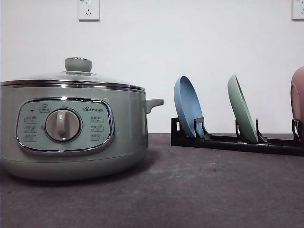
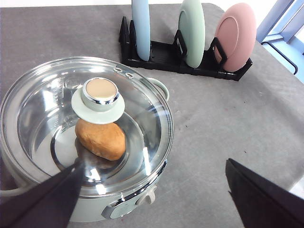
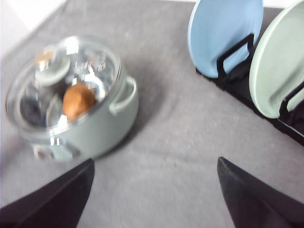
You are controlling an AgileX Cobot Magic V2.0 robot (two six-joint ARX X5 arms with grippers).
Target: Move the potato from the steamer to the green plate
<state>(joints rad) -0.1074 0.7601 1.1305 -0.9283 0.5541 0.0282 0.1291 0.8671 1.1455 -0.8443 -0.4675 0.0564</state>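
The pale sage-green steamer (image 1: pixel 71 128) stands on the left of the table with its glass lid (image 2: pixel 85 118) on, the green knob (image 2: pixel 100 92) at its centre. Through the glass I see the orange-brown potato (image 2: pixel 100 139) lying on the steamer's floor; it shows too as a brown lump, the potato (image 3: pixel 78 100). The green plate (image 1: pixel 241 108) stands on edge in a black rack (image 1: pixel 237 141), between a blue and a pink plate. My left gripper (image 2: pixel 153 162) hovers open above the steamer's front edge. My right gripper (image 3: pixel 155 160) is open over bare table between steamer and rack.
The blue plate (image 1: pixel 187 107) and the pink plate (image 1: pixel 298 97) stand upright in the same rack, at the back right. The steamer's side handle (image 1: pixel 154 103) points toward the rack. Grey tabletop (image 1: pixel 213 185) lies between steamer and rack.
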